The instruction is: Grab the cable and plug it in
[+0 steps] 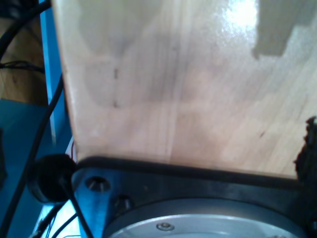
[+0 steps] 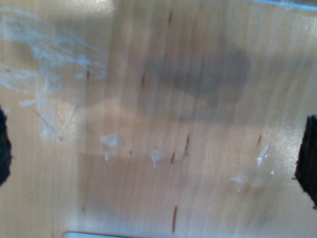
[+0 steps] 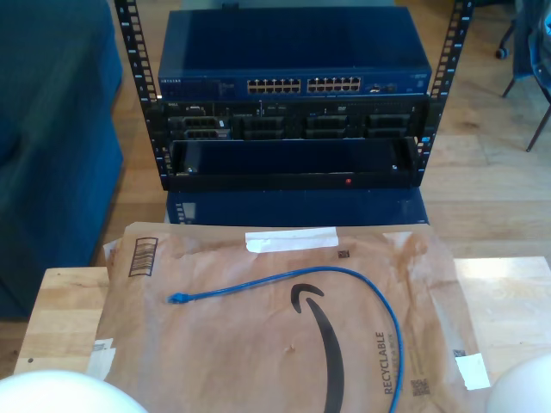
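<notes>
While the cable [image 3: 344,280] lies loose on a brown paper mailer [image 3: 258,361], nothing grips it. Its plug end points toward the exterior view's left, and the cord arcs across and runs down toward that view's lower right. The mailer covers most of a pale wooden table [image 3: 65,301], whose scuffed, white-smeared grain shows in both wrist views. Beyond the table stands a rack [image 3: 293,163] with a dark blue network switch [image 3: 293,82] on top, its row of ports facing the camera. Wood flooring [image 3: 491,172] surrounds it, with a blue partition [image 3: 52,129] at the exterior view's left. My first gripper and my second gripper appear as dark finger edges only; I cannot tell how far the first is spread, while the second is spread wide open.
</notes>
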